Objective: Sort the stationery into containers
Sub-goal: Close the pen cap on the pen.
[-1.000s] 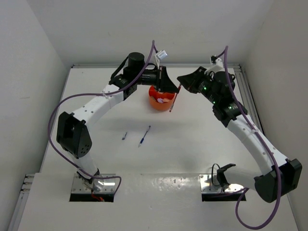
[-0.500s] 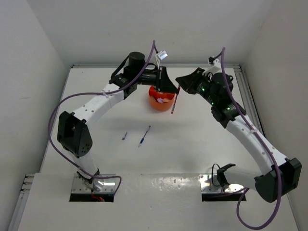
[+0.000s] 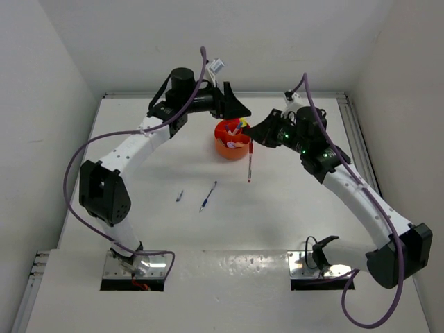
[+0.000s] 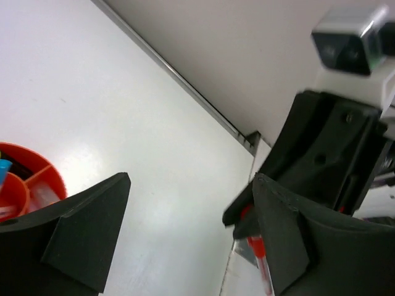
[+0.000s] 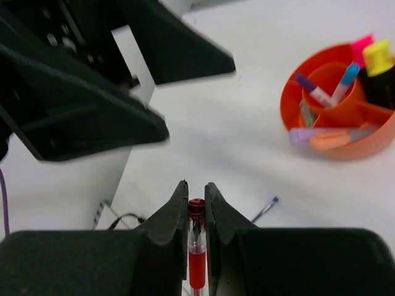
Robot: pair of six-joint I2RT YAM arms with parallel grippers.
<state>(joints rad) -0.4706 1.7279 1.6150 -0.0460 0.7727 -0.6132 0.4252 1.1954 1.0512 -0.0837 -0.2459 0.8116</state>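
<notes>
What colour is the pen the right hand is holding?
Red pen; clearest in the right wrist view.

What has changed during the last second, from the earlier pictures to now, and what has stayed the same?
The left gripper, open and empty, drew back from above the orange tub toward the far left. The right gripper, shut on the red pen, shifted left and nearer; the pen now hangs more upright beside the tub. The tub, the blue pen and the short pen on the table stayed put.

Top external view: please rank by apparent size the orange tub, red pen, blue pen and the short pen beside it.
1. orange tub
2. red pen, held up nearer the camera, so this rank is unsure
3. blue pen
4. short pen
</notes>
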